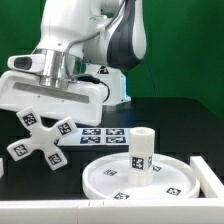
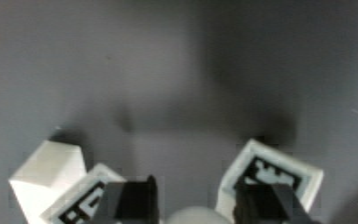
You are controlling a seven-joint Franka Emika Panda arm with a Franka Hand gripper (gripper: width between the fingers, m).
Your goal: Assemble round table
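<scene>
In the exterior view my gripper (image 1: 45, 118) is shut on the white cross-shaped foot (image 1: 40, 138), which hangs tilted above the black table at the exterior view's left. The wrist view shows my gripper (image 2: 195, 206) with its dark fingers (image 2: 137, 202) pressed against the foot's hub, and two tagged arms of the foot (image 2: 274, 172) spread to either side. The large rimmed round disc (image 1: 100, 172) lies flat at the lower right. The short cylinder leg (image 1: 141, 150) stands upright on the disc, apart from the gripper.
The marker board (image 1: 100, 133) lies on the table behind the disc. A white rail (image 1: 60, 214) runs along the front edge, and a white block (image 1: 206, 176) sits at the right edge. The arm's base (image 1: 112, 82) stands at the back.
</scene>
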